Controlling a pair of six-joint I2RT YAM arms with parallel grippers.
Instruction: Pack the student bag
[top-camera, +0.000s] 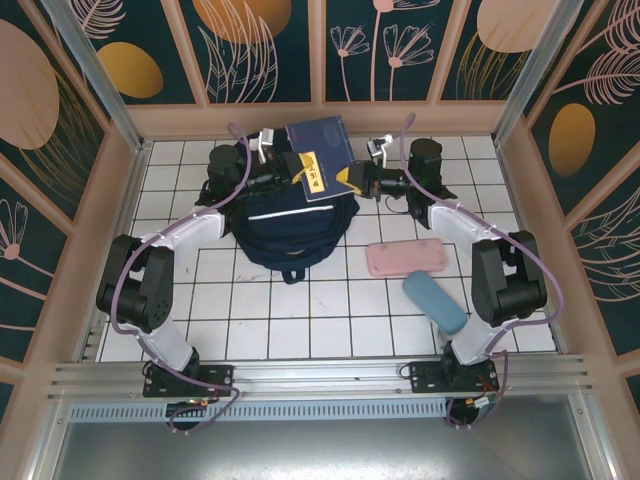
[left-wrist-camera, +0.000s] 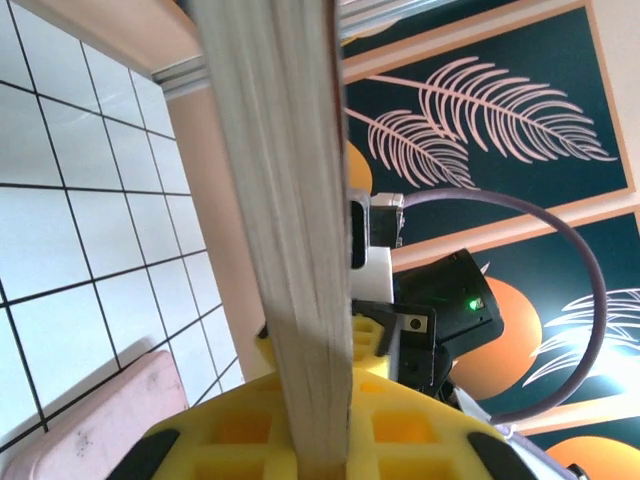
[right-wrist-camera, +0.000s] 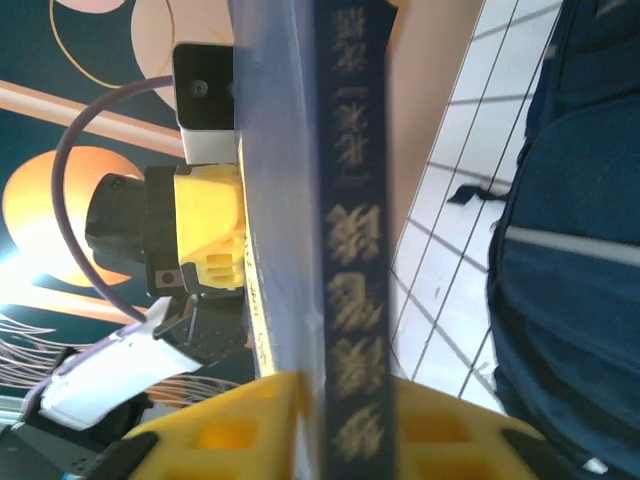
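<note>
On a white-tiled counter (top-camera: 330, 310) ruled with dark grout, boxed in by pale wooden framing and teal panels (top-camera: 250, 50) painted with feathery leaves and orange discs, we find the student bag (top-camera: 295, 228) lying toward the far middle. Over its far end a navy book (top-camera: 320, 145) hangs between two arms. The left pincer (top-camera: 298, 165) is clamped on its page edge. The spine sits between the pads of the right pincer (top-camera: 351, 179), pressed or loose we cannot tell. A pink case (top-camera: 408, 258) and a blue case (top-camera: 434, 302) lie to the right.
</note>
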